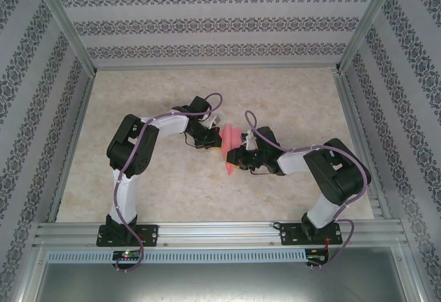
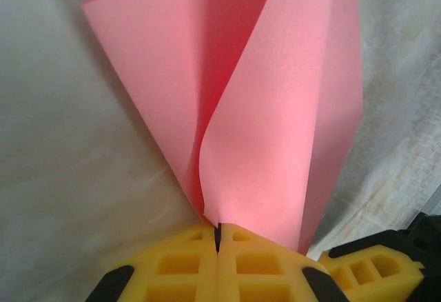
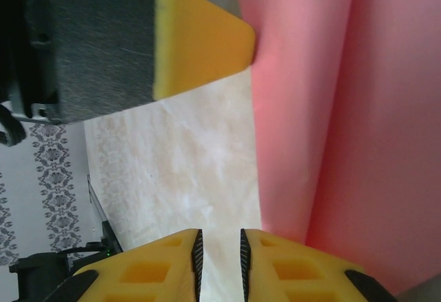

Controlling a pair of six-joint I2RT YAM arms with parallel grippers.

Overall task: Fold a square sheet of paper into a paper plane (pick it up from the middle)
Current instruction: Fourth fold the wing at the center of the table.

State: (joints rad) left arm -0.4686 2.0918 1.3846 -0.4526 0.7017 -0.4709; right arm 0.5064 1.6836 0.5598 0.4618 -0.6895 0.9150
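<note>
The pink-red sheet of paper (image 1: 231,142) is folded into long loose flaps and held up above the table's middle. In the left wrist view the paper (image 2: 275,109) fans upward from my left gripper (image 2: 218,236), whose yellow jaws are shut on its narrow lower end. My left gripper (image 1: 215,138) is on the paper's left side. My right gripper (image 1: 234,158) is at its near end. The right gripper (image 3: 219,247) stands slightly open with only table showing between its pads; the paper (image 3: 344,109) hangs just to its right, beside one finger.
A yellow finger of the left gripper (image 3: 200,47) touches the paper's edge at the top of the right wrist view. A right finger (image 2: 365,274) shows low right in the left wrist view. Beige marbled table (image 1: 138,178) lies all round, bounded by aluminium rails (image 1: 220,229).
</note>
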